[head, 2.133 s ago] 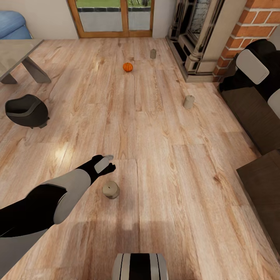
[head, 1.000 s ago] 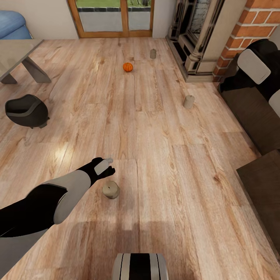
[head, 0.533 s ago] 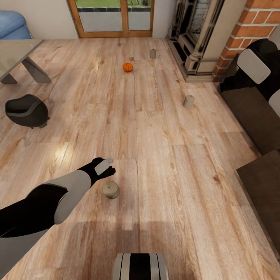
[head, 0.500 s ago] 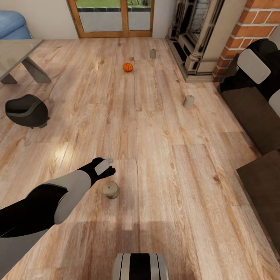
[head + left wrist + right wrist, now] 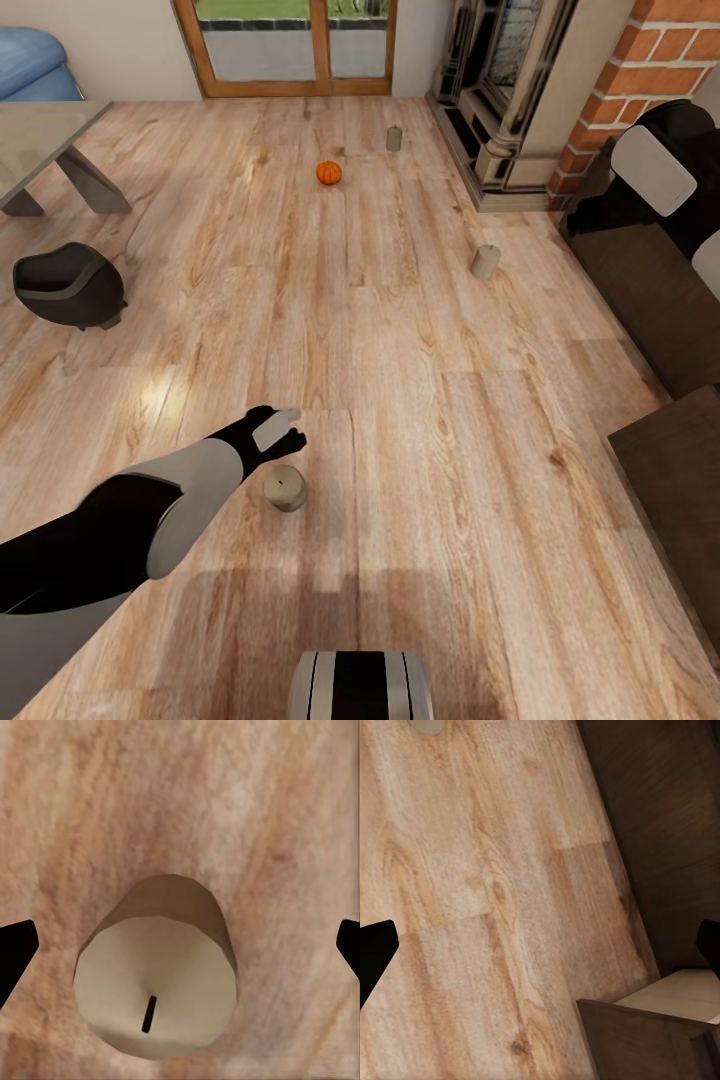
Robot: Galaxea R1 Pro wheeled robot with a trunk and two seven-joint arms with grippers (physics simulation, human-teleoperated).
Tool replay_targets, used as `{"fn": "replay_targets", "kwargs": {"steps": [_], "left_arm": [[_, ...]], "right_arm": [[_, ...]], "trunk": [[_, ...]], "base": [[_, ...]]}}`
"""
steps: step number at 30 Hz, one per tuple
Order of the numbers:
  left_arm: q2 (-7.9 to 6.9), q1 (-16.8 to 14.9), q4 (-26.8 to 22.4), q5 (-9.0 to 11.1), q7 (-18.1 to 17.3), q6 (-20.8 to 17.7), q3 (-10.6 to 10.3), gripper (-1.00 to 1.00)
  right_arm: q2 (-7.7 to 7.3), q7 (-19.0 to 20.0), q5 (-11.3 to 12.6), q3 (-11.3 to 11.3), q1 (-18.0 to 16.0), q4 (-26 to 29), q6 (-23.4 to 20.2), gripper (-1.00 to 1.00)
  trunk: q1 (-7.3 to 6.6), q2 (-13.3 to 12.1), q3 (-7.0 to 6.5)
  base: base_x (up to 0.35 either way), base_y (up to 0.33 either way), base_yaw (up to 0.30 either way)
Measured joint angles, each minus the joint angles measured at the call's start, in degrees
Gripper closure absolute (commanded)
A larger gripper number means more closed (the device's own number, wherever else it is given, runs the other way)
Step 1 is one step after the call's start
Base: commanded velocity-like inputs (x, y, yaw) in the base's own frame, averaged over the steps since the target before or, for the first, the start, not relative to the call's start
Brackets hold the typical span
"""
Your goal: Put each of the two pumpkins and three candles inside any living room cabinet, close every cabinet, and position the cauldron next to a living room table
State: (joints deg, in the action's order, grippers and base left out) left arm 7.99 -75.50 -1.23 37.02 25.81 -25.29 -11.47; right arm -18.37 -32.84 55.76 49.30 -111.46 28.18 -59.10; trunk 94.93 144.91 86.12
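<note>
One candle (image 5: 285, 489) stands upright on the plank floor, and my left gripper (image 5: 282, 438) hovers just above and beyond it. In the left wrist view the candle (image 5: 157, 975) with its dark wick sits between the two spread fingertips (image 5: 15, 954), untouched; the gripper (image 5: 181, 949) is open. A pumpkin (image 5: 328, 172) lies far ahead, with a second candle (image 5: 394, 138) beyond it and a third candle (image 5: 485, 261) nearer the cabinet (image 5: 650, 290). The cauldron (image 5: 68, 285) sits at the left. My right gripper (image 5: 541, 949) is open over bare floor beside the cabinet.
A grey table (image 5: 40, 135) and blue sofa (image 5: 30, 60) stand at the far left. The stone fireplace (image 5: 500, 90) and brick chimney (image 5: 670, 50) are at the back right, glass doors (image 5: 290, 45) at the back. An open drawer with a beige interior (image 5: 675, 997) lies under the right wrist.
My left arm has shifted slightly right and forward, bringing the gripper more over the nearest candle. Nothing else has moved.
</note>
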Motion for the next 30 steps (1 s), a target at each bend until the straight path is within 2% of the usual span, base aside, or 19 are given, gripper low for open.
{"fn": "replay_targets", "kwargs": {"steps": [14,25,30], "left_arm": [[-0.22,0.8,0.0,0.0,0.1,0.1,0.1,-1.00],[-1.69,1.3,0.0,0.0,0.0,0.3,0.0,-1.00],[-1.89,1.9,0.0,-0.1,0.0,0.3,0.0,-1.00]], "right_arm": [[0.00,0.0,0.1,0.1,0.0,0.0,0.0,-1.00],[-0.04,0.1,0.1,0.2,0.0,0.0,0.0,-1.00],[-0.02,0.1,0.1,0.2,0.0,0.0,0.0,-1.00]], "trunk": [[0.00,0.0,0.00],[0.00,0.0,0.00],[0.03,0.0,0.22]], "base": [[0.000,0.000,0.000],[0.000,0.000,0.000],[0.000,0.000,0.000]]}}
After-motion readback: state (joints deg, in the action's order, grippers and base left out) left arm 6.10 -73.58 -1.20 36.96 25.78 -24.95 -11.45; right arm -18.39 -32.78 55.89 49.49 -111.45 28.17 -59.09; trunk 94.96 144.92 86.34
